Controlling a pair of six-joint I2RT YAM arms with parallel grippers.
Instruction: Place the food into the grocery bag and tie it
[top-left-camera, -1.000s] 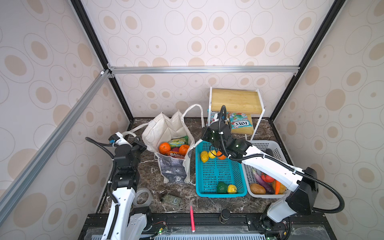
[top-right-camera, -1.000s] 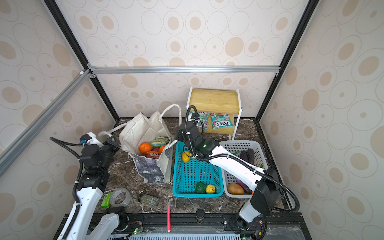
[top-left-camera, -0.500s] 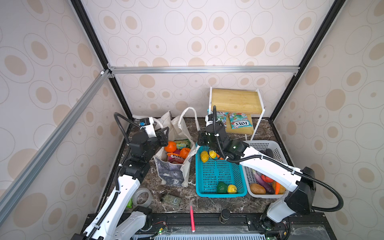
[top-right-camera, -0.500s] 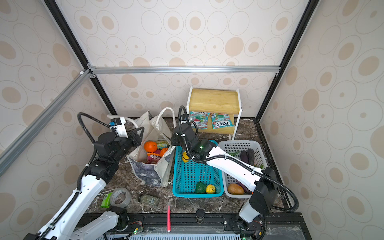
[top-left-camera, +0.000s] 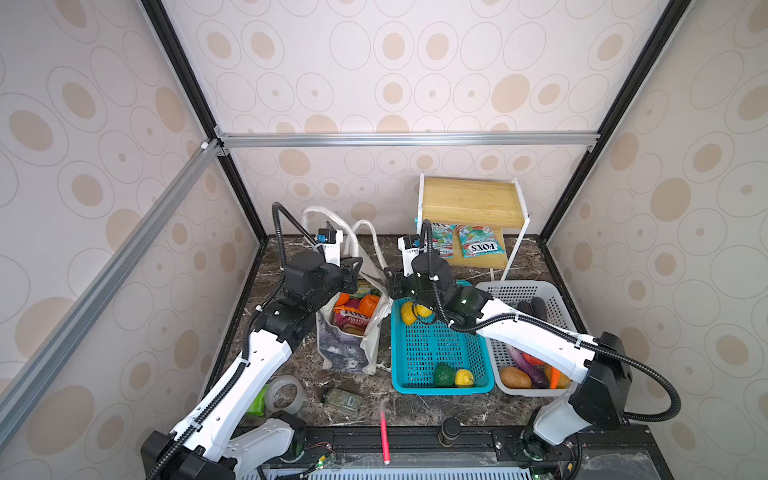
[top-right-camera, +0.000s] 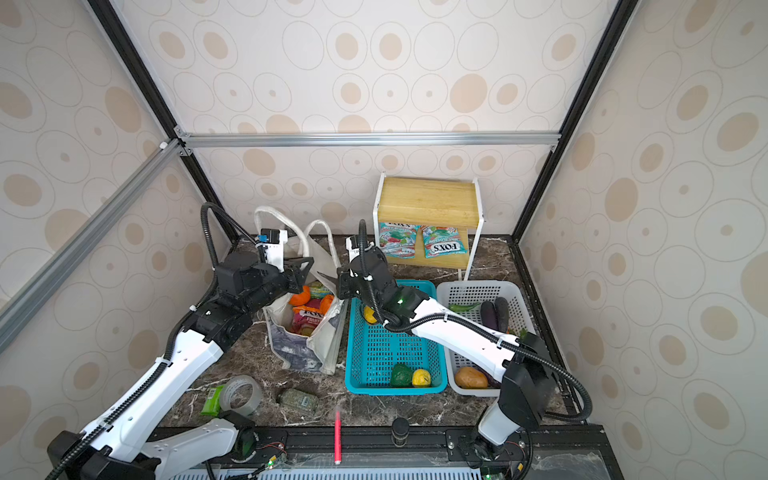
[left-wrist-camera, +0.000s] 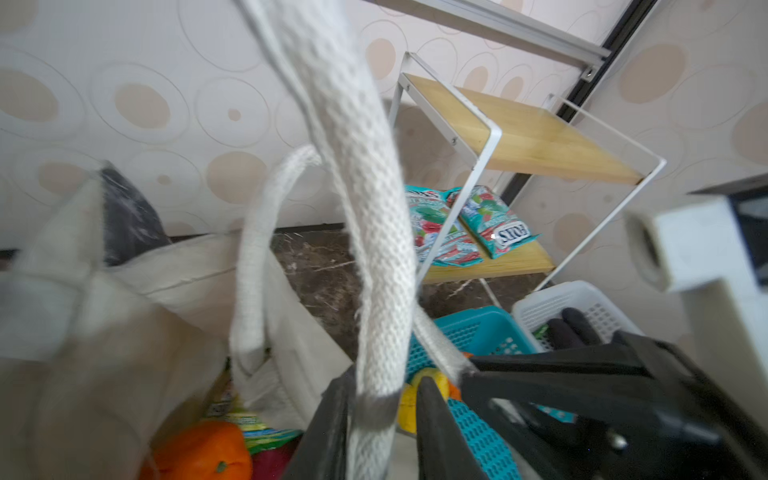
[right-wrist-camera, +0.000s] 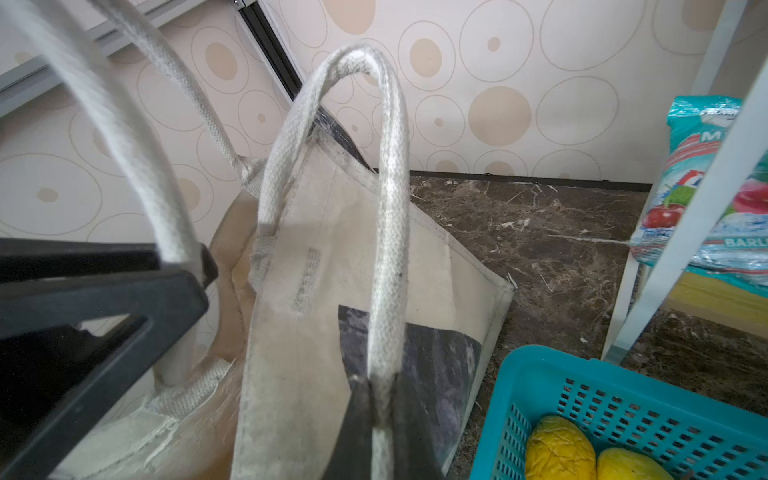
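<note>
Teal basket centre; white basket just beside, 3 o'clock; shelf 12; tape, jar, pen 7–8.

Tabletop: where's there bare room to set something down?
Bare marble lies at the back, between the grocery bag and the wooden shelf, and along the front edge before the teal basket. Front left is crowded: tape roll, small bottle. Bag and basket nearly touch.
</note>
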